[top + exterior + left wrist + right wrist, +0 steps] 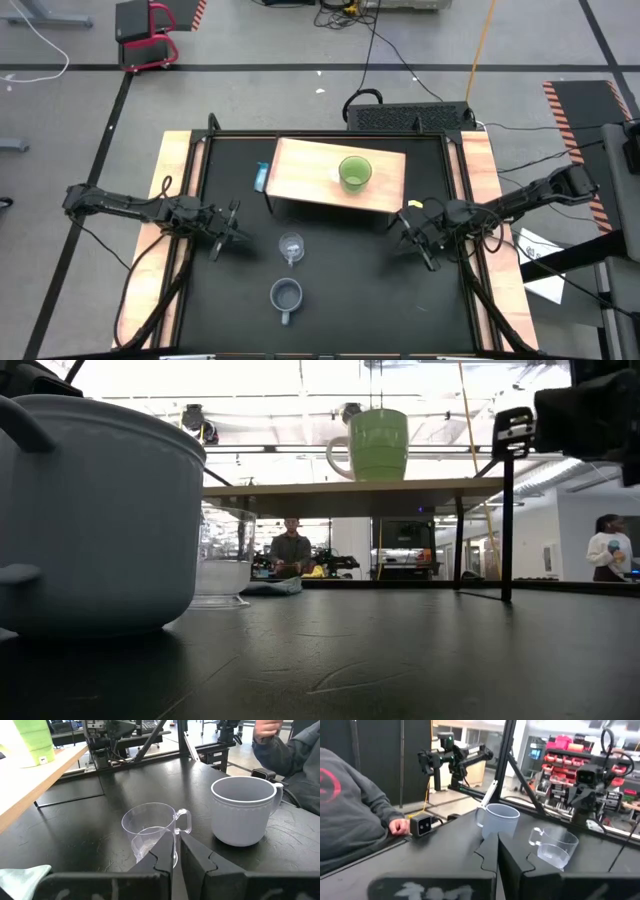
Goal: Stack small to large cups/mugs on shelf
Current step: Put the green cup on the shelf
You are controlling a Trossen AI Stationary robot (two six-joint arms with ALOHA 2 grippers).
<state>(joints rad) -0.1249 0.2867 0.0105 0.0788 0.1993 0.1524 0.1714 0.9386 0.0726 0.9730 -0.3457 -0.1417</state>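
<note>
My left gripper [237, 222] and right gripper [408, 232] hover with jaws together either side of the glass cup [291, 247]; green mug [355, 172] tops the shelf [300, 170].

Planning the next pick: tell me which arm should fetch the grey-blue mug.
Probably left. The left tool sits beside the clear glass cup, and the grey-blue mug stands left of the table's middle. The right tool waits farther off, by the shelf holding the lime-green mug.
</note>
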